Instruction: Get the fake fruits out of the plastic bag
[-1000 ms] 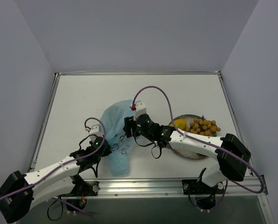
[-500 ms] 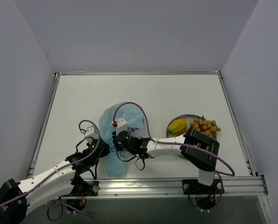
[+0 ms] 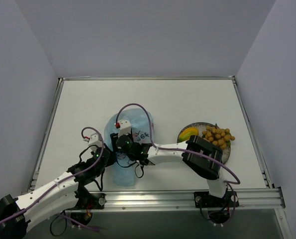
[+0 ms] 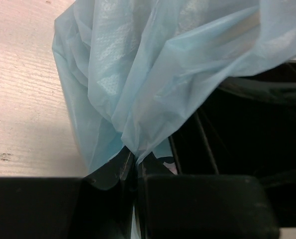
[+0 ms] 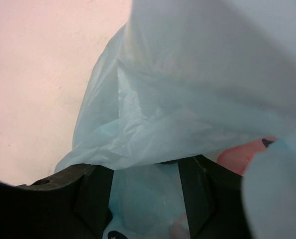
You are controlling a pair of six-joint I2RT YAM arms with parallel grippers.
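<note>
At the 7 o'clock side of the white table (image 3: 88, 109), seen from above, the crinkly translucent light-blue plastic bag (image 3: 113, 132) lay bunched, with both arms over it.

Left gripper (image 4: 134, 167): jaws fully closed, pinching a gathered fold of the bag film. The film fanned upward from the pinch toward 12 o'clock in the left wrist view.

Right gripper (image 5: 145, 196): jaws stood partly apart. Loose bag film filled the gap between the two dark fingers (image 5: 95, 199). No clamp on the film could be seen.

Containers: the speckled grey round plate (image 3: 197, 124) sat at 3 o'clock of the bag, apart from it. On the plate lay the yellow-orange plastic mango (image 3: 188, 133) toward 9 o'clock. The bunch of tiny orange-tan balls (image 3: 217, 135) lay toward 2 o'clock, just beside the mango.

Hidden or unclear: the right forearm crossed the near half of the plate and covered whatever lay there. The bag's contents could not be read through the film. A pink-red patch (image 5: 242, 154) showed at 4 o'clock in the right wrist view, but print or fruit could not be told. Dark lettering on the bag's white panel showed beside the right wrist from above, too small to read.
</note>
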